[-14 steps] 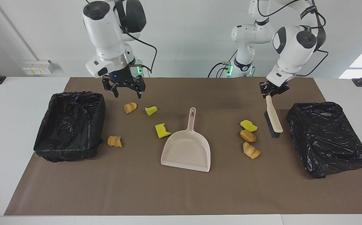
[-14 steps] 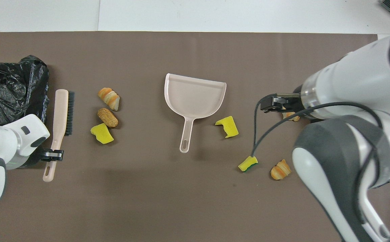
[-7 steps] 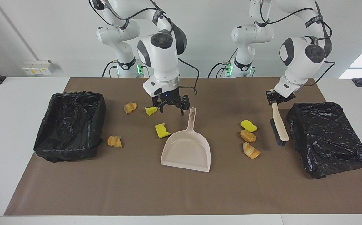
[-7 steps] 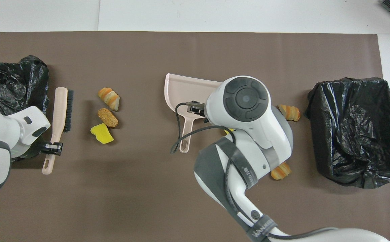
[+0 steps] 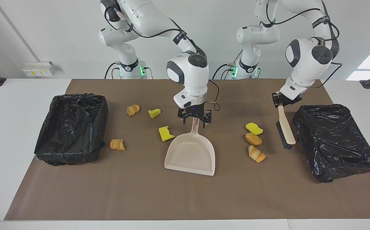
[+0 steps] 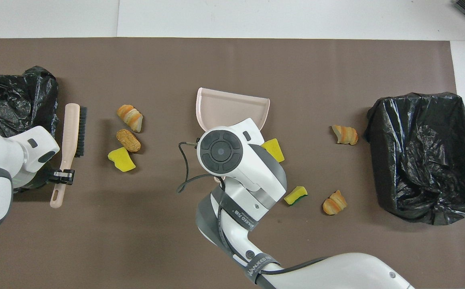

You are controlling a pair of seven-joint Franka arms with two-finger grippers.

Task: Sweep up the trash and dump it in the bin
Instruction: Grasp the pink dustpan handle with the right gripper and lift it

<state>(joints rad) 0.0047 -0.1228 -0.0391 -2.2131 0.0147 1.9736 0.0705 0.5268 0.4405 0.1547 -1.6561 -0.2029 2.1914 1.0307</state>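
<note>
A pink dustpan (image 5: 191, 155) (image 6: 232, 109) lies mid-table, handle toward the robots. My right gripper (image 5: 194, 123) is open, one finger on each side of the handle's end; in the overhead view its wrist hides it. Toward the left arm's end, my left gripper (image 5: 281, 101) (image 6: 61, 175) is shut on the handle of a pink brush (image 5: 285, 129) (image 6: 74, 130), bristles low over the mat. The trash lies scattered: a sponge piece (image 5: 254, 128), a bread piece (image 5: 253, 139) and a croissant piece (image 5: 257, 154) beside the brush; sponge chunks (image 5: 165, 133) (image 5: 154, 112) and croissant pieces (image 5: 133, 110) (image 5: 117, 144) toward the right arm's end.
Two bins lined with black bags stand at the table's ends: one (image 5: 70, 153) (image 6: 421, 200) at the right arm's end, the other (image 5: 347, 169) (image 6: 11, 100) at the left arm's end, close beside the brush. A brown mat (image 5: 185, 198) covers the table.
My right arm swung from beside the bin at its end across to the dustpan and came down over the handle, still open. The left gripper shifted the brush slightly toward its bin, then held still.
</note>
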